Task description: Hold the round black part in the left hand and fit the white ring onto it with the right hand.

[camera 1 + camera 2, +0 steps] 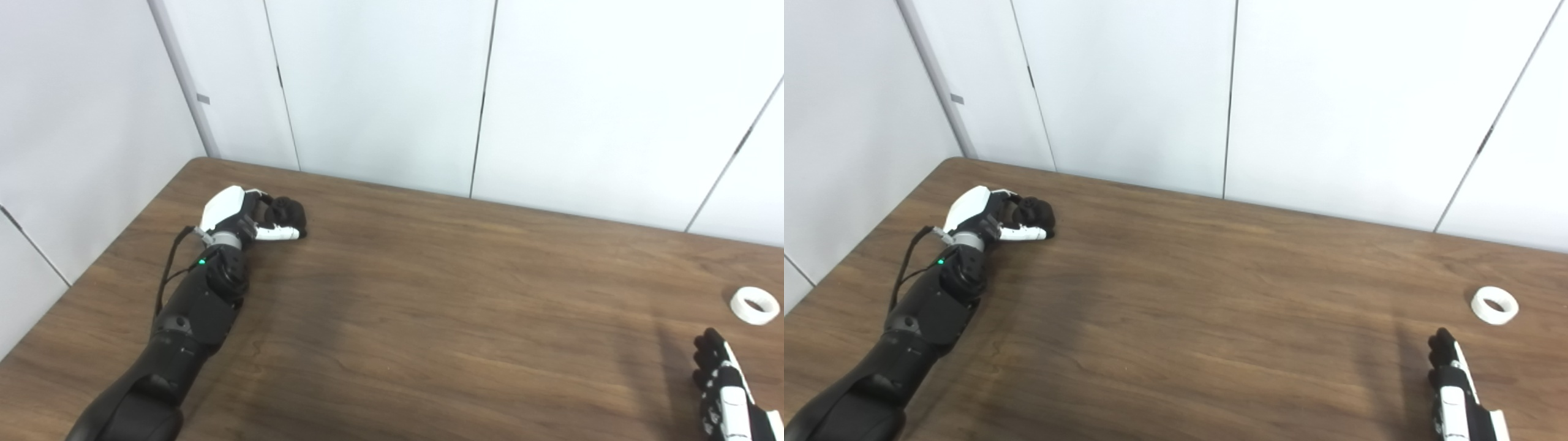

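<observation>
The round black part (286,212) is held above the wooden table (429,294) at the far left. My left hand (245,217) is there with its fingers and thumb wrapped around the part, raised above the tabletop. The white ring (754,304) lies flat on the table at the far right, untouched. My right hand (723,386) comes in at the bottom right corner, a short way in front of the ring, fingers apart and holding nothing. Part of that hand is cut off by the picture's edge.
White wall panels (380,92) stand close behind the table's far edge and along its left side. A wide stretch of bare wood separates the two hands.
</observation>
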Robot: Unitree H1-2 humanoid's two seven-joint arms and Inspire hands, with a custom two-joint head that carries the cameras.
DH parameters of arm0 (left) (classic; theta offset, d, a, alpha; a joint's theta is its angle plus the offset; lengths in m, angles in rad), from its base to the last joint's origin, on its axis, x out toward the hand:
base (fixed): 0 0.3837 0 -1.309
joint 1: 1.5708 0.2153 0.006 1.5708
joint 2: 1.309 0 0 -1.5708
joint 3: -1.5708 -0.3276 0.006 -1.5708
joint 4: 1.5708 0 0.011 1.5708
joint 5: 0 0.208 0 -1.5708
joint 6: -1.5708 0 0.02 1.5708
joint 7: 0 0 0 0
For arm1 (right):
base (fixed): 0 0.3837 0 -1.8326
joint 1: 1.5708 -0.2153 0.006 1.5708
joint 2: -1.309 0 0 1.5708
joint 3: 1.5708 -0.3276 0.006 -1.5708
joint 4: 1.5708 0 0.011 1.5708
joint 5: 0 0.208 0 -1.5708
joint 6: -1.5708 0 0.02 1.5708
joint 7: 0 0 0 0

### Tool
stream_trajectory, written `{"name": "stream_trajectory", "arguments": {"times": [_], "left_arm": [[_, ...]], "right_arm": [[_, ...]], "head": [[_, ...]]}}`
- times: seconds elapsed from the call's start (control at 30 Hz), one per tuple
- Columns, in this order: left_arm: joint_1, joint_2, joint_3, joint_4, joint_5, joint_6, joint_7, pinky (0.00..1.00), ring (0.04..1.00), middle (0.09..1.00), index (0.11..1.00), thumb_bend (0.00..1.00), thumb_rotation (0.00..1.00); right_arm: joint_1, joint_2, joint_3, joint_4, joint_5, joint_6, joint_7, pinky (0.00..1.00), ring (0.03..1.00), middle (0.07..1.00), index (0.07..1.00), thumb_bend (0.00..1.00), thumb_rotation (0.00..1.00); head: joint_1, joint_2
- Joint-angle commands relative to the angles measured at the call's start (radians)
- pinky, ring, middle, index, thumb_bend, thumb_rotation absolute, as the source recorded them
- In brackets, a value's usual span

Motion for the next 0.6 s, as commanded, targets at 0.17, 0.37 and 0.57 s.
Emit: {"name": "stream_trajectory", "arguments": {"times": [0.17,0.37,0.57], "left_arm": [[-0.058,0.030,-0.001,-0.026,0.006,0.008,0.014,1.00,0.980,0.903,0.729,0.94,0.40],[-0.047,0.018,0.035,-0.022,-0.028,-0.045,0.054,1.00,0.956,0.853,0.617,0.88,0.27],[-0.038,0.010,0.058,-0.008,-0.062,-0.126,0.103,1.00,0.913,0.800,0.487,0.53,0.06]], "right_arm": [[0.037,0.009,0.002,-0.043,-0.002,-0.010,-0.007,1.00,0.987,0.970,0.980,0.32,1.00],[0.038,0.005,0.003,-0.041,-0.001,-0.014,-0.003,1.00,0.994,0.973,0.983,0.32,1.00],[0.041,0.006,0.000,-0.047,0.003,-0.014,-0.005,1.00,0.988,0.970,0.982,0.31,1.00]], "head": [[0.003,0.002],[0.002,0.002],[0.002,0.003]]}}
